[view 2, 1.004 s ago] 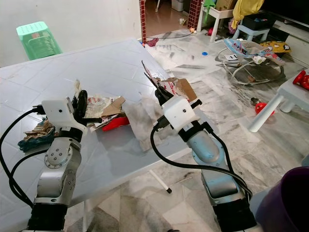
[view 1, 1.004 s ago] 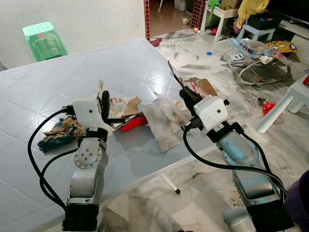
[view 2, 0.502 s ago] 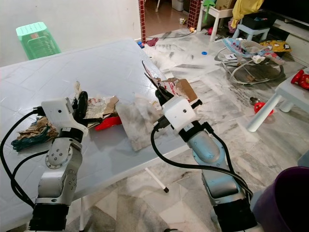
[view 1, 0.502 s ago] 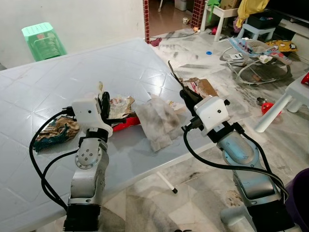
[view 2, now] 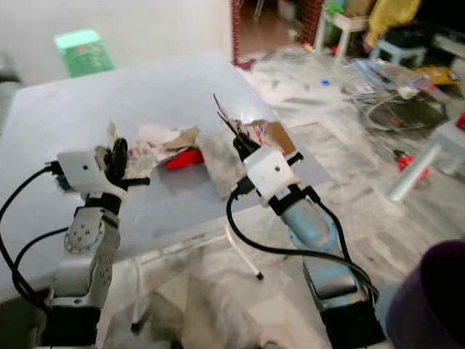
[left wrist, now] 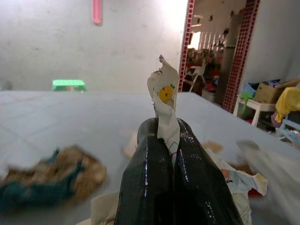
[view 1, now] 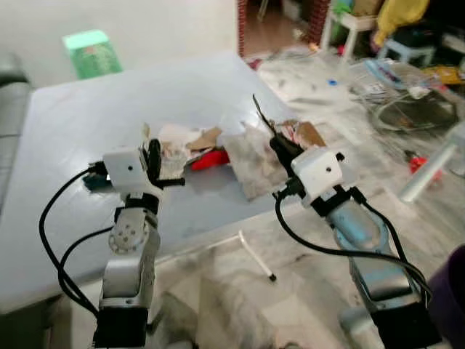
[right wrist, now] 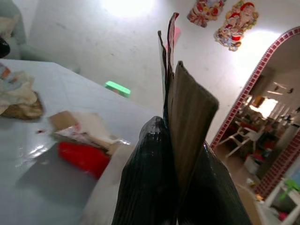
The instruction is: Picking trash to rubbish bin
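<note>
- Change from the earlier frames: the whole scene has shifted and blurred (camera motion, not object motion); more floor now shows in front of the desk (view 1: 65,240), and the trash pile lies further from the arms
- Left end effector (left wrist: 166,140): the two glossy black fingers are pressed together on a paper scrap (left wrist: 164,96), a thin crumpled white strip with a small yellow printed figure, standing upright out of the fingertips above the desk
- Right end effector (right wrist: 176,126): closed on a cardboard piece (right wrist: 185,101), flat, brown and stiff with a ragged upper edge, held raised over the desk's near corner
- Remaining trash on the pale grey tiled desk: a red wrapper (view 1: 209,158), a crumpled grey tissue (view 1: 251,156), torn brown card and printed paper (view 1: 182,138)
- A purple bin (view 2: 429,298) stands on the marble floor to the robot's right
</note>
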Motion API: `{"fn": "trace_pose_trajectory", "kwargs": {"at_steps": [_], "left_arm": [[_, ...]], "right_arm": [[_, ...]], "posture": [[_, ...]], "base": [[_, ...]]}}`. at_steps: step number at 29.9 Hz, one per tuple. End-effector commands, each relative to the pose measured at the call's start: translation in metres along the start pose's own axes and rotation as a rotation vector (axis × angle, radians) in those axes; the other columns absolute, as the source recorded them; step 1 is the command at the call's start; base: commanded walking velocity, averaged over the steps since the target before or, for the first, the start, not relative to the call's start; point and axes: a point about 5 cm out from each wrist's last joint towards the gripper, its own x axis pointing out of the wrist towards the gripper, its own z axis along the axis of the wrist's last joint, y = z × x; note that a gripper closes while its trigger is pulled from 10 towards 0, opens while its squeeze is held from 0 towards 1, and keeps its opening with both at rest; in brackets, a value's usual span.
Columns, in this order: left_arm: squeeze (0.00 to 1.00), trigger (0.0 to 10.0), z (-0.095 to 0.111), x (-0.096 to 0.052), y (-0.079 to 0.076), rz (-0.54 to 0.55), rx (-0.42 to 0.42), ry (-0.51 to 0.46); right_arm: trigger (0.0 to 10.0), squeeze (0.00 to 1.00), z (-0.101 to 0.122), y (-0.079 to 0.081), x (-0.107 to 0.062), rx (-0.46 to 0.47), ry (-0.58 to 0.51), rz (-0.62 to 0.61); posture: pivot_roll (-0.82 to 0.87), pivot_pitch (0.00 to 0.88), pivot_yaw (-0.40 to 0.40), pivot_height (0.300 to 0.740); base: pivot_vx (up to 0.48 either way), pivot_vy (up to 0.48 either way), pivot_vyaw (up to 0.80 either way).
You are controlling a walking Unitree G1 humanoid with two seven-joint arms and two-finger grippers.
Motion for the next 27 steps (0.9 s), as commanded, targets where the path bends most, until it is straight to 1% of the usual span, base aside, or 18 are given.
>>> {"fn": "trace_pose_trajectory", "kwargs": {"at_steps": [1,16,20,22,23,27], "left_arm": [[0.0,0.0,0.0059,0.0033,-0.0016,-0.013,0.006,-0.017],[0.0,0.0,0.0061,0.004,-0.003,-0.023,0.005,-0.015],[0.0,0.0,0.0065,0.0045,-0.0028,-0.026,0.011,-0.018],[0.0,0.2,0.0068,0.0047,-0.003,-0.03,0.006,-0.022],[0.0,0.0,0.0067,0.0048,-0.0033,-0.034,0.007,-0.021],[0.0,0.0,0.007,0.0055,-0.0034,-0.034,0.002,-0.021]], "right_arm": [[10.0,0.0,0.0018,-0.0018,0.0002,-0.007,-0.007,0.0],[10.0,0.0,0.0012,-0.0021,0.0,-0.008,-0.004,-0.008],[10.0,0.0,0.001,-0.0021,0.0004,-0.007,-0.003,-0.011],[10.0,0.0,0.0007,-0.0021,0.0005,-0.007,0.001,-0.012],[10.0,0.0,0.0003,-0.0022,0.0005,-0.008,0.005,-0.013],[10.0,0.0,-0.0014,-0.0034,0.0004,-0.003,0.018,-0.02]], "posture": [[-0.05,0.063,0.033,0.74],[-0.05,0.064,0.038,0.74],[-0.05,0.064,0.038,0.74],[-0.05,0.064,0.039,0.74],[-0.05,0.065,0.039,0.74],[-0.06,0.064,0.038,0.74]], "base": [[-0.255,0.0,0.0],[-0.262,0.0,0.0],[0.0,0.0,0.0],[0.0,0.0,0.0],[0.0,0.0,-0.4],[0.0,0.0,-0.8]]}}
